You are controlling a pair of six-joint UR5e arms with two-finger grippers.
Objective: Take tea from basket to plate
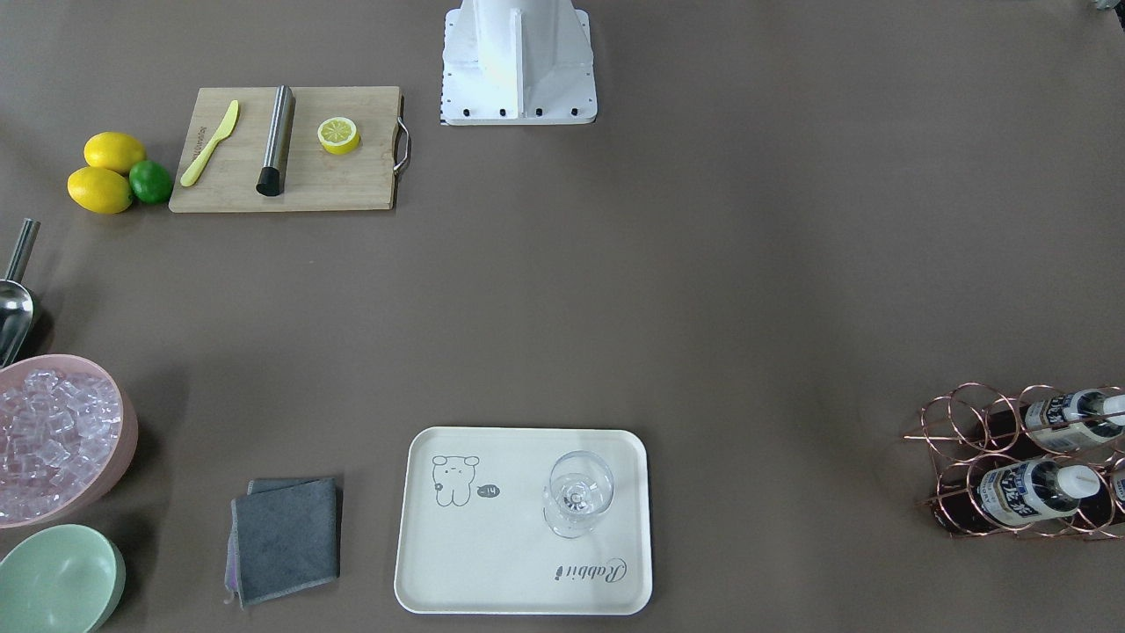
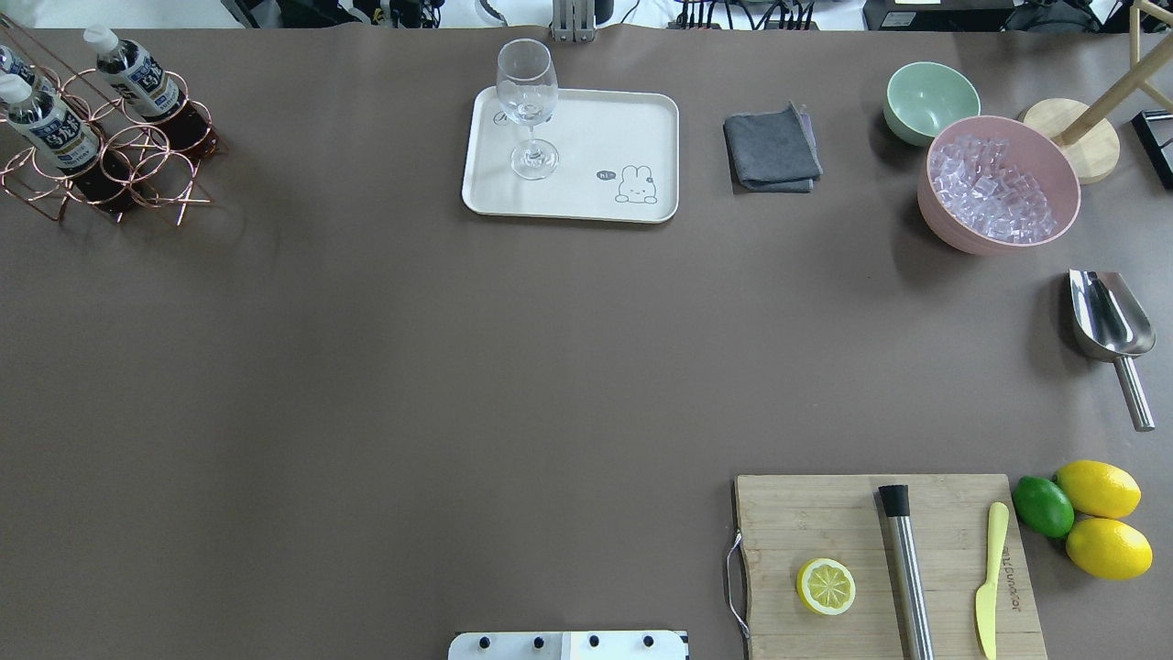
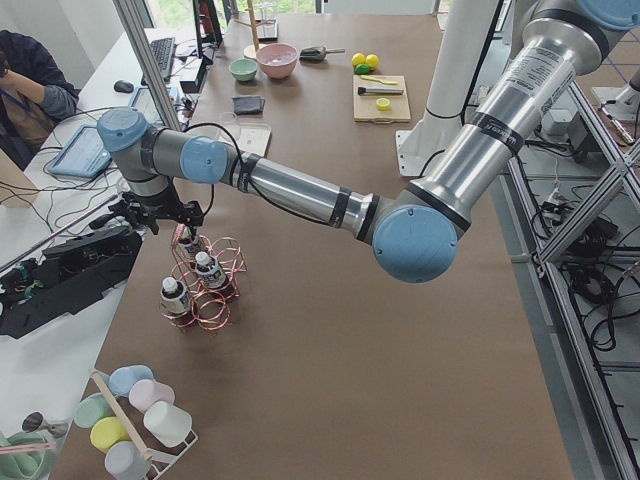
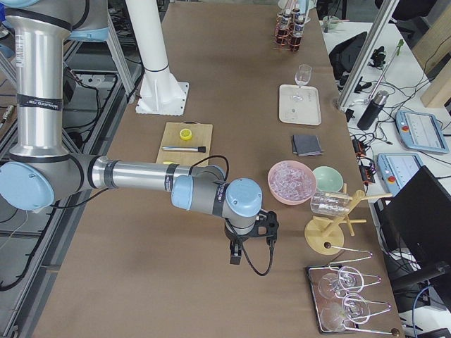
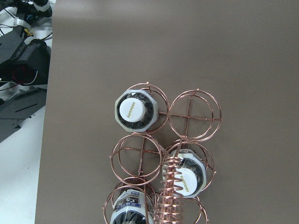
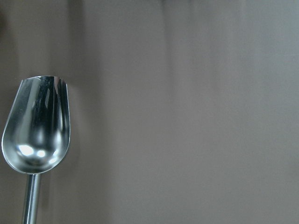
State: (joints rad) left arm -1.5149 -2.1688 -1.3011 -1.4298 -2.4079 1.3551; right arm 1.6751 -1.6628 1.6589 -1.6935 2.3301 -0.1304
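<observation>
The basket (image 2: pixel 156 174) is a copper wire carrier at the table's far left corner; it also shows in the front view (image 1: pixel 958 431) and the left wrist view (image 5: pixel 194 114). Three tea bottles stand in it (image 5: pixel 133 110) (image 2: pixel 46 124) (image 1: pixel 1041 492). The cream plate (image 2: pixel 586 137) (image 1: pixel 492 563) carries a clear stemmed glass (image 2: pixel 527 92). My left gripper (image 3: pixel 165 222) hovers just above the basket's far end; it is open. My right gripper (image 4: pixel 236 255) hangs low over the table near a metal scoop (image 6: pixel 35 126); it is open.
A grey cloth (image 2: pixel 772 148), a mint bowl (image 2: pixel 930 96) and a pink bowl of ice (image 2: pixel 999 183) lie right of the plate. A cutting board (image 2: pixel 825 513) holds a lemon half, a steel muddler and a yellow knife. Lemons and a lime (image 2: pixel 1095 518) lie beside it.
</observation>
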